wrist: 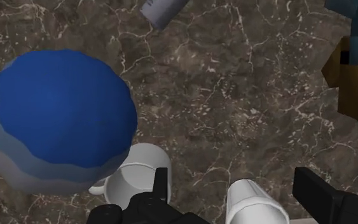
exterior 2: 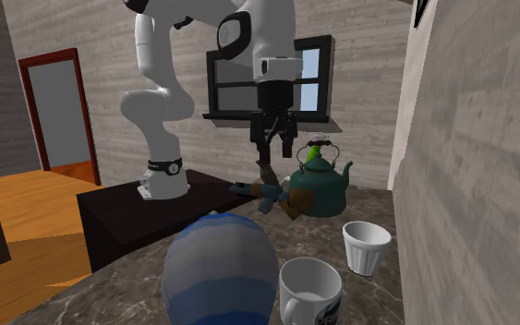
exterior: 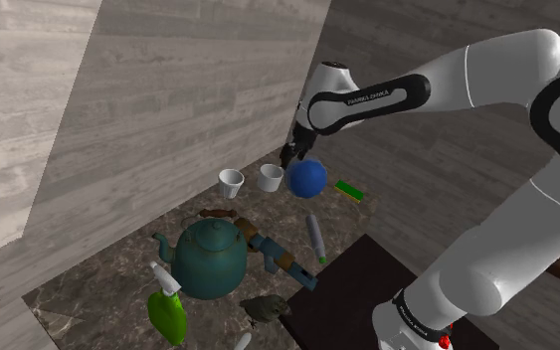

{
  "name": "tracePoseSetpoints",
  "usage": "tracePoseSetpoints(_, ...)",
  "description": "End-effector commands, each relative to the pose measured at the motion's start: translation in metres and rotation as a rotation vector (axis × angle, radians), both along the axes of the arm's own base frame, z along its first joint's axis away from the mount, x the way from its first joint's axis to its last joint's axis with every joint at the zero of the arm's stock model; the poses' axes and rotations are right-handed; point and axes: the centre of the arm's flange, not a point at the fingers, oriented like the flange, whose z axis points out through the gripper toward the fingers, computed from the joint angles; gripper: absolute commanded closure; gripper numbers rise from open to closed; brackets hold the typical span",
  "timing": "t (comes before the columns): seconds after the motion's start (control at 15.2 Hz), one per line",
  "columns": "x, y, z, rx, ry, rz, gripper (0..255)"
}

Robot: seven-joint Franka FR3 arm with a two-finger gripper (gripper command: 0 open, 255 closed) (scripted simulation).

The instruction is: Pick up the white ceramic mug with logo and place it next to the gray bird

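we read the gripper [exterior: 292, 152] as hanging over the far cluster to line up on the white mug with logo [exterior 2: 311, 292]. the mug stands on the veined counter [wrist: 234, 95] just beside the blue ball [exterior: 307, 178], its handle toward the ball. the fingers are spread and hold nothing (in the wrist view the ribbed cup [wrist: 254, 205], not the mug, lies between them, so we judge a sideways shift is needed). the gray bird [exterior: 266, 309] sits well apart, near the teal kettle [exterior: 208, 259] and the stand [exterior: 367, 288]. the arm [exterior: 387, 94] reaches out from there, its hand pointing down.
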Motion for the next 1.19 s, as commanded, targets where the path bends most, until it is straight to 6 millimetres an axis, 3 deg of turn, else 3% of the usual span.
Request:
tracePoseSetpoints(0.0, 0.017, -0.004, -0.017, -0.001, 0.001, -0.004, 0)
tracePoseSetpoints(0.92, 0.137, -0.034, -0.154, -0.011, 0.012, -0.029, 0)
tracePoseSetpoints(1.12, 0.138, -0.035, -0.170, -0.011, 0.012, -0.029, 0)
